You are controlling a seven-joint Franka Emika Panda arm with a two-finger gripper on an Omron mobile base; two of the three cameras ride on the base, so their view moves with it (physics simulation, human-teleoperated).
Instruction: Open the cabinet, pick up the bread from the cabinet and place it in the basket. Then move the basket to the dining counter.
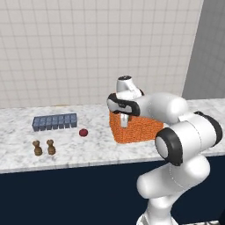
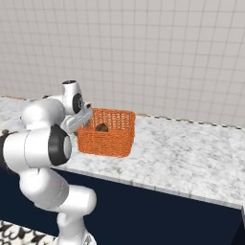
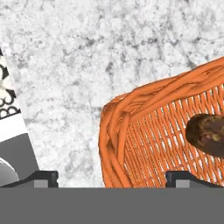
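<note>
White-tiled wall backs the marble desk (image 1: 17, 158). At centre frame the orange basket (image 2: 107, 134) sits near the front edge, its long axis along the desk, bare marble to its right. The gripper (image 3: 111, 177) straddles the basket's corner rim, jaws wide, holding nothing. Hand view shows the dark bread (image 3: 209, 134) inside.

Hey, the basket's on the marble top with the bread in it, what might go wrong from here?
The open tool straddles the basket rim, so pulling away at an angle might snag the weave and drag it. The basket sits near the dining counter front edge; a nudge might tip it off. The bread could roll out.
</note>
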